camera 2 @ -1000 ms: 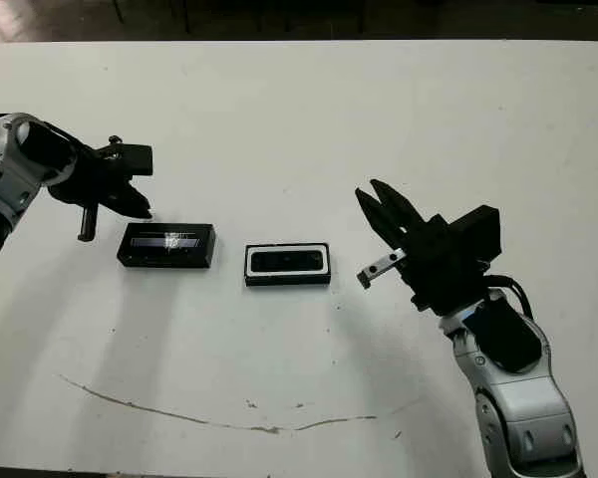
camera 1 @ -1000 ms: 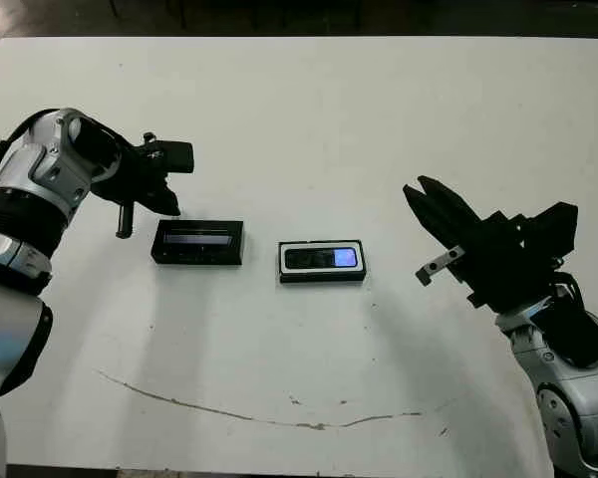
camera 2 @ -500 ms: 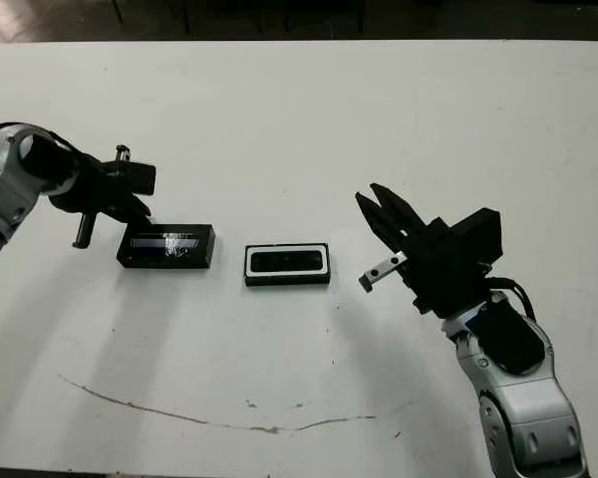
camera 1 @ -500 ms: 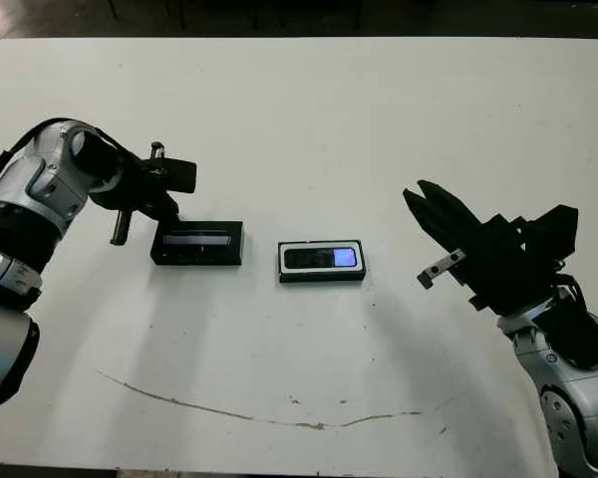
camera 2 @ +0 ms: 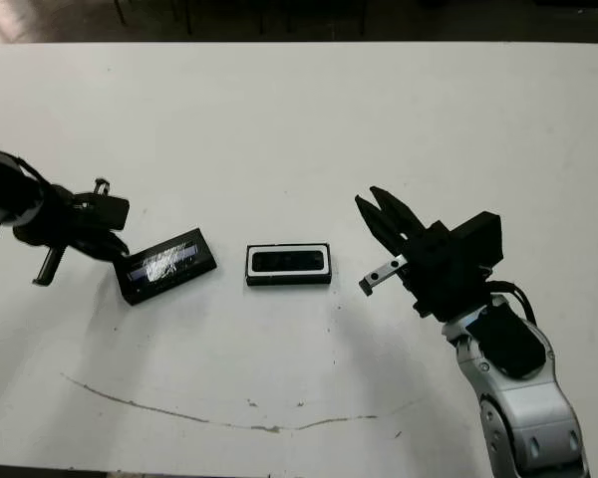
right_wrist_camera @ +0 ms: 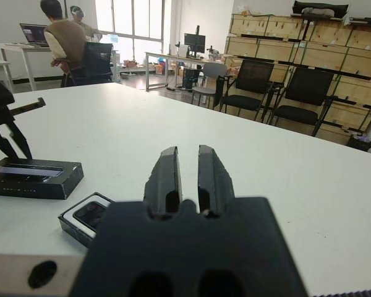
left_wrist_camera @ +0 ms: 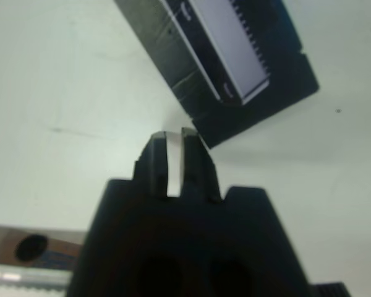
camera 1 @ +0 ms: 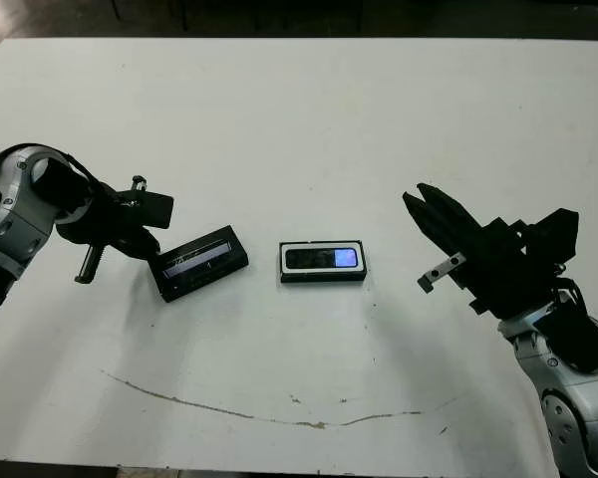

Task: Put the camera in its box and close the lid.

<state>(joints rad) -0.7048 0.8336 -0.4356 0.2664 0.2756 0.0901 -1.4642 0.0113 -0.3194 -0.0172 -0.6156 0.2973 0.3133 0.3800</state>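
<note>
A: Start big. What carries everything?

B: The white surface (camera 1: pixel 309 119), with a thin brown smear along its near part. Both arms reach in from the sides, leaving the middle free for the work.

A: And the right pincer (camera 1: pixel 419 202)?

B: It hangs above the surface, well apart from the box, fingers nearly together and holding nothing. It looks parked, waiting its turn.

A: The left pincer (left_wrist_camera: pixel 174 137)?

B: Low, just beside the far-left corner of the lid (camera 1: pixel 199 263). Its fingers are close together with only a thin slit between them, gripping nothing. The lid lies flat but skewed, window strip up, probably so the pincer can get at an edge.

A: Where is the box?

B: The box (camera 1: pixel 323 262) sits near the middle, square to the table, to the right of the lid, with a gap between them. The camera (camera 1: pixel 322 258) already lies inside it, screen dark and facing up.

A: So what remains?

B: By my reckoning, only lifting the lid over and closing it.
</note>
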